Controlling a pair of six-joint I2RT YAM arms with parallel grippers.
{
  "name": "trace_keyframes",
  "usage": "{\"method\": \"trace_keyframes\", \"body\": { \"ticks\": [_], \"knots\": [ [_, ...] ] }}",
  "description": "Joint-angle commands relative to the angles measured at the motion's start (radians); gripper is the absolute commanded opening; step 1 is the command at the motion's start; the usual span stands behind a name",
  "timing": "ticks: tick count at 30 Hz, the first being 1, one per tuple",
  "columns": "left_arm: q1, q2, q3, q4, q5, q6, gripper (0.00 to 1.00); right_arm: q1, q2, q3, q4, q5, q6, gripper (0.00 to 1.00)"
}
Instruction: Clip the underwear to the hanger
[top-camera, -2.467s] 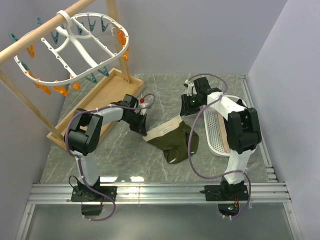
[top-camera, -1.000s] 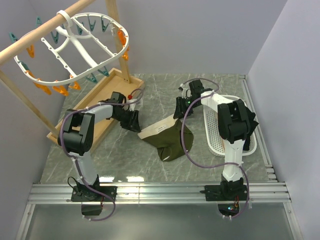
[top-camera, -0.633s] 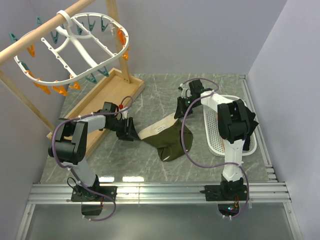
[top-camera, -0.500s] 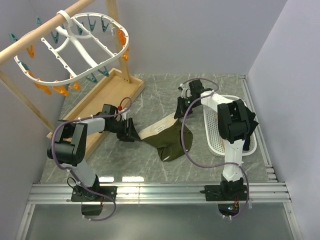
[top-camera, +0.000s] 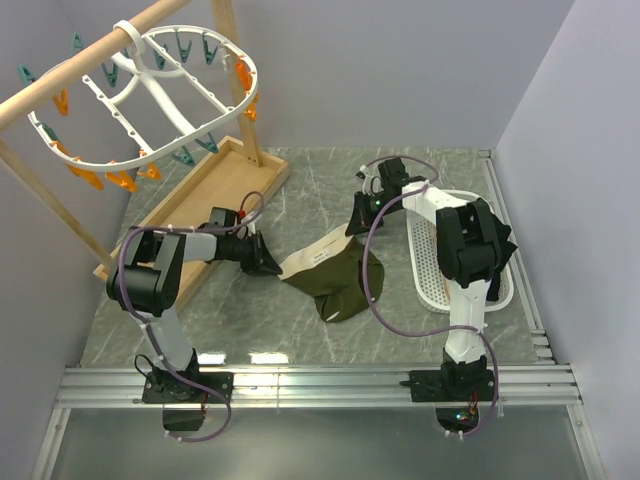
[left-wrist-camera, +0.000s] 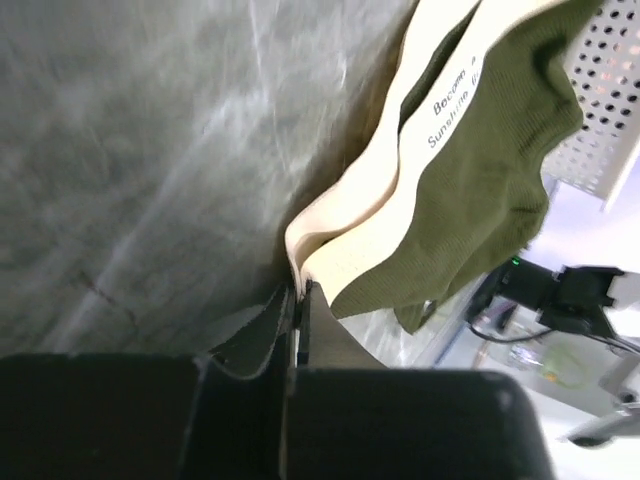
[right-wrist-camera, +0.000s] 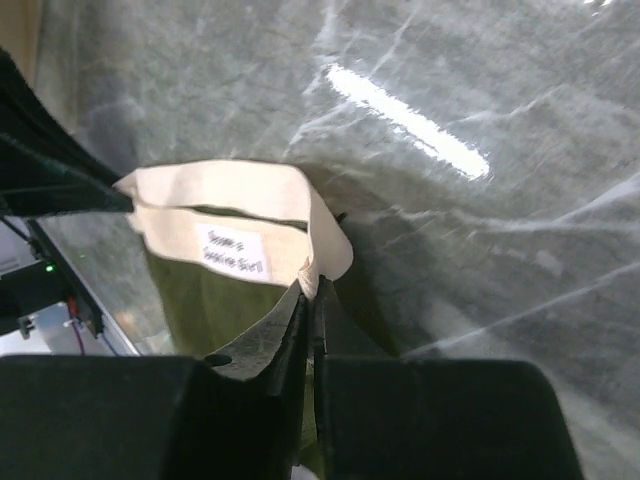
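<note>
The underwear (top-camera: 338, 283) lies on the surface (top-camera: 250, 325) between the arms, its pale waistband pinched at one end by the left pincer (left-wrist-camera: 298, 292) and at the other by the right pincer (right-wrist-camera: 312, 292).

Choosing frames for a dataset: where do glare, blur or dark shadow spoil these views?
Top view: sharp, evenly lit, small glare patches on the table near its front edge. Left wrist view: table smeared and soft, left gripper a dark mass, but print on the underwear waistband legible. Right wrist view: bright glare streak across the table, right gripper nearly black.
</note>
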Motion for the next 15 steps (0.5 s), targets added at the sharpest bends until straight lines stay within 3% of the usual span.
{"method": "trace_keyframes", "body": {
  "ticks": [1,7,15],
  "knots": [
    [-0.002,-0.085,0.086,-0.014,-0.074,0.056,0.0,-0.021,-0.149,-0.009,0.035,-0.036,0.018,0.0],
    [-0.001,-0.36,0.181,-0.099,-0.287,0.241,0.0,-0.137,-0.435,-0.058,0.05,-0.002,-0.027,0.0],
    [-0.007,-0.568,0.189,-0.173,-0.31,0.375,0.0,-0.142,-0.773,-0.268,0.167,-0.001,-0.032,0.0]
  ]
}}
